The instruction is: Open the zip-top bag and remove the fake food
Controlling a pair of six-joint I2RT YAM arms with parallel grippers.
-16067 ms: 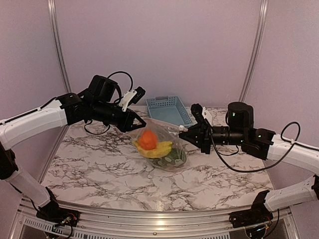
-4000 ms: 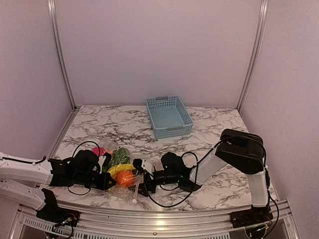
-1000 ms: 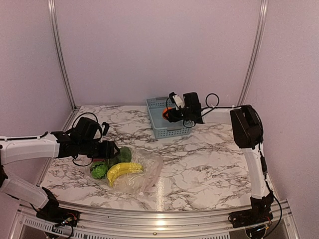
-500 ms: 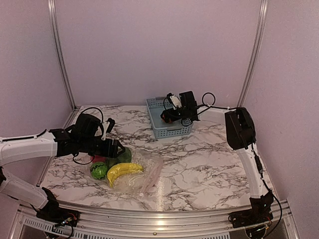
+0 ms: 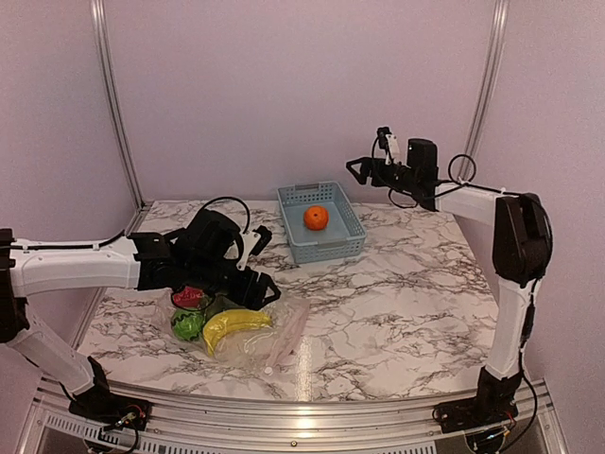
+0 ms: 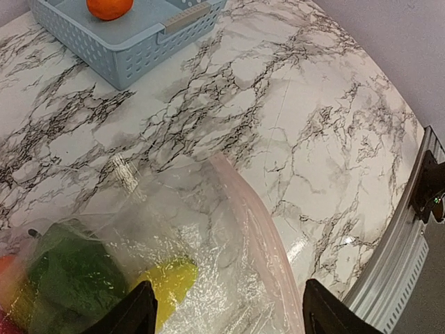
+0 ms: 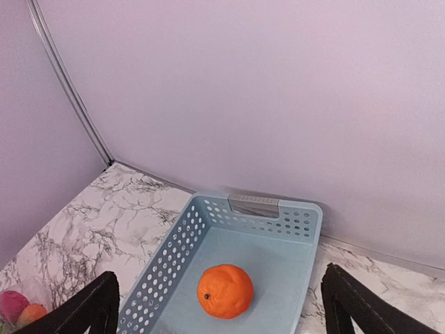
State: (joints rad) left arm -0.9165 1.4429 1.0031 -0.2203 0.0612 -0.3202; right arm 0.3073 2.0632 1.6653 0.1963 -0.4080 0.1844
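Marbled tabletop [image 5: 406, 312], purple walls; the zip-top bag [image 5: 276, 329] lies lower left in the overhead frame, with the banana [image 5: 232, 323] showing through its plastic. The orange ball [image 5: 316, 218] sits in the blue basket [image 5: 326, 252] at centre. I read my left claw [image 5: 257, 287] spread open just over the bag, gripping nothing, and my right claw [image 5: 359, 170] open and empty, high above the basket.

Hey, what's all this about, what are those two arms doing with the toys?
Two robot arms are emptying toy food from a clear zip-top bag. An orange ball lies in the blue basket, with the right gripper open in the air near it. The left gripper hovers open over the bag, where the banana, green pieces and a pink fruit lie.
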